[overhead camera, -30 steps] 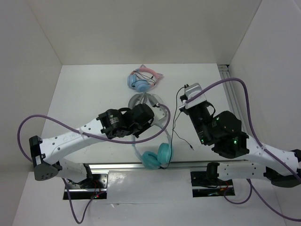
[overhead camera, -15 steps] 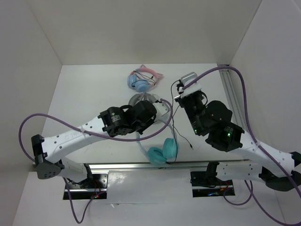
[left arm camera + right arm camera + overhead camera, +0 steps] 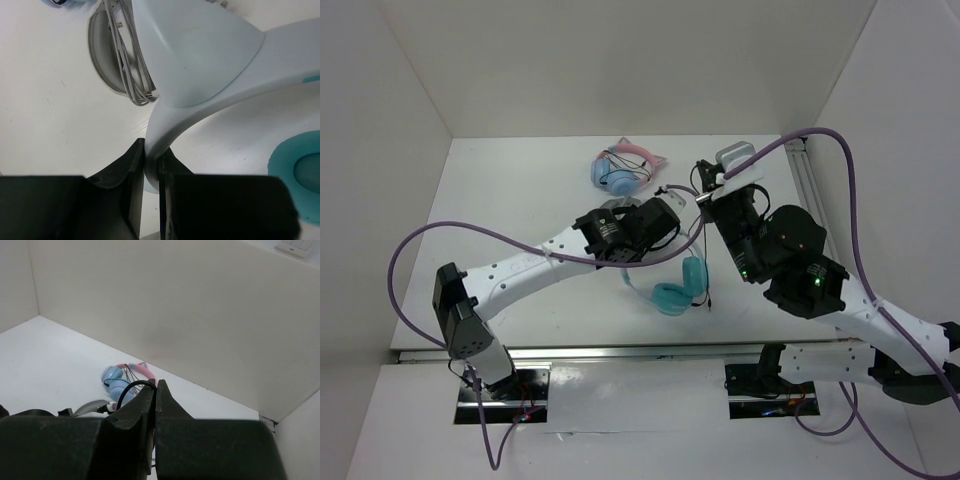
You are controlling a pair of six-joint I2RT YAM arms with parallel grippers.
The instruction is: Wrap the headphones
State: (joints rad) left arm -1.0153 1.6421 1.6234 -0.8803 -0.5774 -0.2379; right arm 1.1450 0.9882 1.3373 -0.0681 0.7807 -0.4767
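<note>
White surface [image 3: 500, 190], walled on three sides. My left end effector [image 3: 151, 165] is clamped on the pale headband [image 3: 200, 65] of the headphones [image 3: 670, 298], whose teal cups lie mid-surface between both arms. My right end effector [image 3: 154, 390] is pinched closed on the black cable [image 3: 127, 387].

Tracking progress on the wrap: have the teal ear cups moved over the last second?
Yes. The teal ear cups have moved away from the near-edge rail, up the top view and slightly right, toward the pink-banded headphones.
</note>
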